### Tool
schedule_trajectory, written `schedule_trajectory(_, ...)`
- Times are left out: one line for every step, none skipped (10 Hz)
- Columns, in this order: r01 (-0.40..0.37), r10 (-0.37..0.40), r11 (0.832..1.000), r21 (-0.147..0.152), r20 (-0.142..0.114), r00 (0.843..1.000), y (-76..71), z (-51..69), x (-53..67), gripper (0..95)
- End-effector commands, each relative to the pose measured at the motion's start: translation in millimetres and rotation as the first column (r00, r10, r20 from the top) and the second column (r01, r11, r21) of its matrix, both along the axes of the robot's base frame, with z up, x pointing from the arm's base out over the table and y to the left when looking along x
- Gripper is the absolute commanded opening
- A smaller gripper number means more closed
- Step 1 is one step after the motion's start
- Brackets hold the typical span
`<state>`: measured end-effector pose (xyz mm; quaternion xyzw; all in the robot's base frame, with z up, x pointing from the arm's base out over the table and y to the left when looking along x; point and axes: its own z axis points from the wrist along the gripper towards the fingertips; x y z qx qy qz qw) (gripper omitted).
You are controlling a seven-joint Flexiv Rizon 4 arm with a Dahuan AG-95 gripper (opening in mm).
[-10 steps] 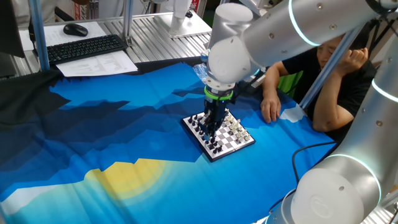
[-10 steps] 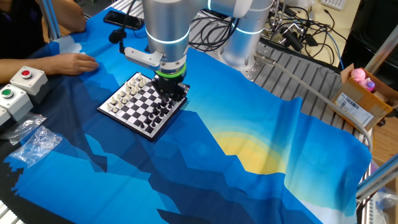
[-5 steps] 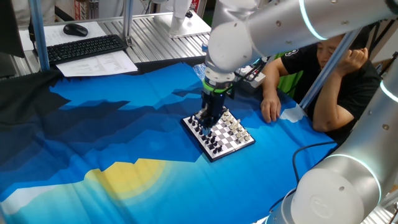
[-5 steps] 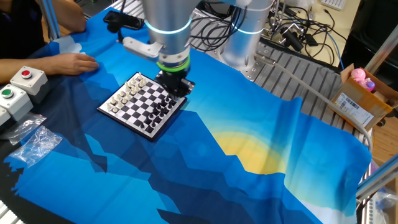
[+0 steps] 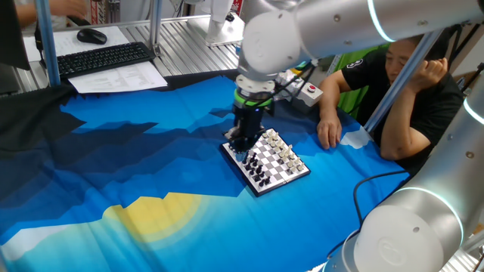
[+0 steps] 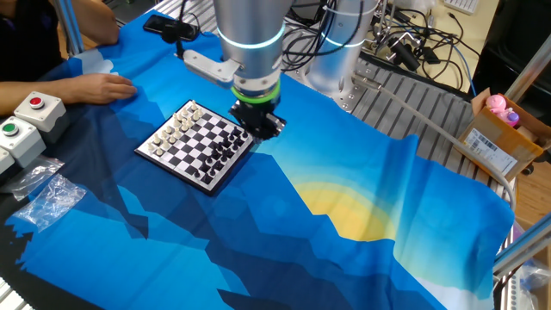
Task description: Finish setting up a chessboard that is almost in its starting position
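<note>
I have slid my claw (image 6: 258, 126) off the black-piece rows to the rim of the chessboard (image 6: 196, 145), mid-table toward the person's edge; grip unreadable, so probably one piece is just placed.

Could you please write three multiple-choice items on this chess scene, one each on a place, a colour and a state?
1. Where is the hand?
A. At the black-piece edge of the chessboard
B. Over the keyboard
C. Above the yellow patch

2. What colour is the button on the box nearest the person's hand?
A. Blue
B. Red
C. White

3. How does the chessboard lie?
A. Propped upright
B. Folded shut
C. Flat on the cloth

Answers: 1 A, the hand hangs by the black pieces' side; 2 B, its button shows red; 3 C, the board rests flat with pieces standing.
</note>
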<state>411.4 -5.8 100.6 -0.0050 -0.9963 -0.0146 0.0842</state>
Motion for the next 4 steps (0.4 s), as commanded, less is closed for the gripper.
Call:
schedule_trajectory(0.011, -0.011, 1.000, -0.004, 0.001, 1.000, 3.6, 7.1, -5.6, 0.0)
schedule_trajectory(0.016, -0.015, 1.000, -0.006, 0.001, 1.000, 4.8, 8.8, -6.4, 0.0)
schedule_trajectory(0.033, -0.033, 0.999, -0.012, -0.002, 0.999, 6.6, 11.7, -7.6, 0.0)
schedule_trajectory(0.039, -0.040, 0.999, -0.014, -0.019, 0.999, 6.8, 14.5, -9.3, 0.0)
